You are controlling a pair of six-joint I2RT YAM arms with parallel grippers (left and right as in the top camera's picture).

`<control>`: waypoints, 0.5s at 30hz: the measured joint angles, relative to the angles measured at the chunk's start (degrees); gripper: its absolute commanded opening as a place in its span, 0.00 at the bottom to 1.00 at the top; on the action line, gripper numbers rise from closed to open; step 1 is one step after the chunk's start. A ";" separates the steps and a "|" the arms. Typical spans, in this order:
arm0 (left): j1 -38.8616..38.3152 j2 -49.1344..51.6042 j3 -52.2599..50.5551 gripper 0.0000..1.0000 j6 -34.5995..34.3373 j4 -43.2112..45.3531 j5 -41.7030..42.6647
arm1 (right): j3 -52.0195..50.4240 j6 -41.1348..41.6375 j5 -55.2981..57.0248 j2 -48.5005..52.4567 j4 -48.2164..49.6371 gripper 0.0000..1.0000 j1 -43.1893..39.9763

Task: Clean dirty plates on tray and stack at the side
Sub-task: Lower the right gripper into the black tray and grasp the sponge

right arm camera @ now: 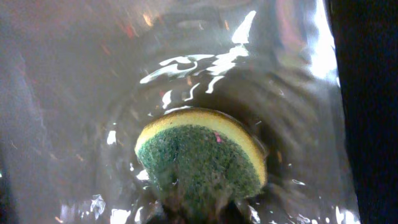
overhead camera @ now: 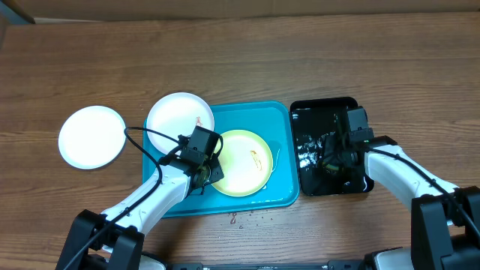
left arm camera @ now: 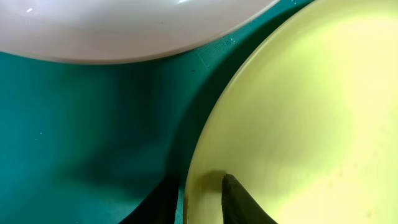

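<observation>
The cyan tray (overhead camera: 277,120) lies mid-table. A pale yellow-green plate (overhead camera: 244,169) with a thin reddish smear rests on it. A white plate (overhead camera: 176,116) with a small smear overlaps the tray's far-left corner. A second white plate (overhead camera: 92,136) lies on the table to the left. My left gripper (overhead camera: 212,169) straddles the yellow-green plate's left rim (left arm camera: 298,106), one finger outside and one on top (left arm camera: 202,202), part open. The white plate's edge (left arm camera: 124,31) shows above. My right gripper (overhead camera: 330,156) is shut (right arm camera: 199,216) on a round green and yellow sponge (right arm camera: 199,162) dipped in water.
A glossy black tray (overhead camera: 311,109) holding water stands right of the cyan tray; its wet floor (right arm camera: 93,74) fills the right wrist view. Small reddish specks (overhead camera: 238,218) lie on the wooden table in front of the cyan tray.
</observation>
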 measured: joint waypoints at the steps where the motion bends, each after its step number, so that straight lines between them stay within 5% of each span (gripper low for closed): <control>1: 0.00 0.00 0.00 0.25 0.00 -0.02 0.00 | 0.00 0.28 -0.20 0.00 0.66 0.55 0.00; 3: 0.00 0.00 0.00 0.29 0.00 -0.07 0.00 | 0.00 0.04 -0.90 0.00 1.01 0.73 0.00; 15: 0.00 0.00 0.00 0.36 0.00 -0.09 0.00 | 1.64 -0.26 -0.07 0.07 2.10 0.80 0.00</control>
